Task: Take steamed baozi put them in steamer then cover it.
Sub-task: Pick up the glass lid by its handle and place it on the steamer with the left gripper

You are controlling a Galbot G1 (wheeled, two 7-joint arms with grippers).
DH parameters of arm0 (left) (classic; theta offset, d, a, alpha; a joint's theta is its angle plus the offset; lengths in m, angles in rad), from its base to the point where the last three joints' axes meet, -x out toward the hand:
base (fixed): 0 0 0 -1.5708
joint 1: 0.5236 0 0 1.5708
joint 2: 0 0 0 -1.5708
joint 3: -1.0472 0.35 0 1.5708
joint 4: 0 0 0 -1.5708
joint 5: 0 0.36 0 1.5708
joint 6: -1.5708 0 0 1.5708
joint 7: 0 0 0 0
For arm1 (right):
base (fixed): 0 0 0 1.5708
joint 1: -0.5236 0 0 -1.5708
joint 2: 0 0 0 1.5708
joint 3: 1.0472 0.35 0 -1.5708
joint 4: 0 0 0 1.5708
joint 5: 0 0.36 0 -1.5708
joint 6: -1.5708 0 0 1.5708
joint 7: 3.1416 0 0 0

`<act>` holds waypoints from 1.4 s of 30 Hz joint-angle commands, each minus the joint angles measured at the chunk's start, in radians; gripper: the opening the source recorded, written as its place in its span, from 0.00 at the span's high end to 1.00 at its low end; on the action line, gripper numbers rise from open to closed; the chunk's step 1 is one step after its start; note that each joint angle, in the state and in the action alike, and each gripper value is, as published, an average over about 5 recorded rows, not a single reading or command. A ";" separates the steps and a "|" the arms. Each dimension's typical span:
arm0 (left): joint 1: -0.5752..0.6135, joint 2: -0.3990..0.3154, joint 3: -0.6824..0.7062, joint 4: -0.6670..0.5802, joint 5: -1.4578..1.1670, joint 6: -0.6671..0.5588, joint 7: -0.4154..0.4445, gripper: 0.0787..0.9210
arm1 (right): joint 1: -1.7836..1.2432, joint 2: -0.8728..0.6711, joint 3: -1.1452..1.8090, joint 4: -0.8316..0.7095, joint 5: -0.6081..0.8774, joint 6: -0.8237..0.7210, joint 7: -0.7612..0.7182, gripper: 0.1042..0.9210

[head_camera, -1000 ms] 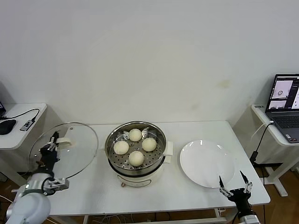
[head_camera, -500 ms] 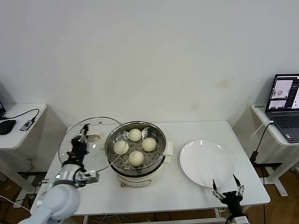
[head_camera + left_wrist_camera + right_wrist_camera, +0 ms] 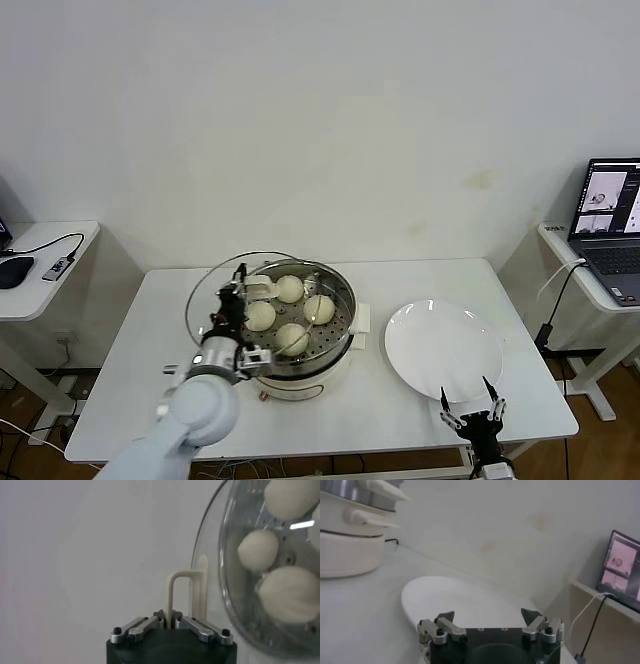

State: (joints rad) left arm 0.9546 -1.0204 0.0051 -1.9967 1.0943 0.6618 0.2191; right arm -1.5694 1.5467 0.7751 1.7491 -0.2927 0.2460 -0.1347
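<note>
From the head view, the four steamed baozi sit on the perforated tray inside the steamer, which stands mid-table, and the left tool carries the cover tilted over the pot's left rim, partly overlapping the opening; holding it by the handle keeps the glass clear of the buns while it is brought across, so the covering step looks underway but not finished. The right tool waits at the near edge of the white table, just below an empty white plate, fingers spread. A pale wall stands behind, a laptop on a side desk to the right, a cable on another desk to the left. In the left wrist view the left tool is pinching the cover's white handle, with buns visible through the glass (hence the cover already hangs above the pot). In the right wrist view the right tool holds nothing, the plate ahead of it and the steamer's white base farther off.
</note>
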 commanded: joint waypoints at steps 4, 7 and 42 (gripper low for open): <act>-0.118 -0.093 0.146 0.112 0.083 0.023 0.044 0.92 | -0.002 0.004 -0.002 -0.007 -0.007 0.001 0.002 0.12; -0.123 -0.095 0.154 0.123 0.084 0.021 0.044 0.92 | -0.003 0.002 -0.002 -0.007 -0.003 0.001 0.002 0.12; -0.124 -0.107 0.164 0.170 0.073 -0.004 0.018 0.92 | -0.015 -0.009 -0.004 -0.006 0.005 -0.002 -0.008 0.12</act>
State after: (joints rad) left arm 0.8329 -1.1257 0.1650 -1.8311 1.1739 0.6582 0.2351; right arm -1.5845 1.5370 0.7724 1.7446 -0.2868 0.2439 -0.1414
